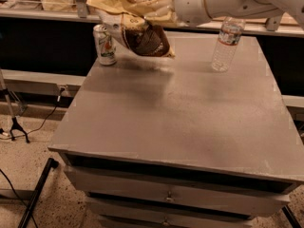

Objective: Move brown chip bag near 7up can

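Fig.: White two-finger tool (165, 9), over table's 12 o'clock edge, clamped on top of crinkly brown-and-cream chip bag (142, 34). Bag hangs tilted at approx. 11 o'clock of grey table (180, 122), just beside small green-and-white aluminium 7up can (105, 44), at can's 3 o'clock. Clear plastic water bottle (225, 44) upright at 1 o'clock.

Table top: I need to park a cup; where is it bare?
The grey table top is bare from its front edge to the crowded back row: silver 7up can, crinkly brown chip bag hanging from the gripper, clear plastic water bottle.
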`<state>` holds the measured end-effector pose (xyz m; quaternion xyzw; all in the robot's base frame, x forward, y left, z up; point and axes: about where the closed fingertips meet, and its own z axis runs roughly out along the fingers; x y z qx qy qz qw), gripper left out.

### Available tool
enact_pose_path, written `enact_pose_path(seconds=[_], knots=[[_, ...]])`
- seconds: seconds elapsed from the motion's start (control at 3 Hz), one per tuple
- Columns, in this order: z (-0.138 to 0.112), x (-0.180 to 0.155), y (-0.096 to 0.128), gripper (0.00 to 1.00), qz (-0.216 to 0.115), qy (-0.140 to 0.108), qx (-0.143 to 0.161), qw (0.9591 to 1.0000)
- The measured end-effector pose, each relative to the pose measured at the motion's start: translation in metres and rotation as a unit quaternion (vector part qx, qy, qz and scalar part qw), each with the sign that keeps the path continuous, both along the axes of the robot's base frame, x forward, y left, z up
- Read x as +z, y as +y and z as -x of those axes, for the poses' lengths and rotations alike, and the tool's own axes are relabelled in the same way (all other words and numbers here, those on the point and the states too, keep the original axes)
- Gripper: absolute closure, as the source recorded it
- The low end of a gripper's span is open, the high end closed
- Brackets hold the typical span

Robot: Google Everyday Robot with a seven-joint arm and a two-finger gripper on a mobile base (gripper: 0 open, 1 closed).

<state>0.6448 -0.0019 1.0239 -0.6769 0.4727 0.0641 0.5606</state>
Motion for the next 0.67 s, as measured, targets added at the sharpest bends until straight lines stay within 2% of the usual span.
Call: enact_pose_path(seconds=[0.67], knots=[[-0.0143, -0.0153, 0.0099, 0.96, -0.005, -0.017, -0.001, 0.9998]])
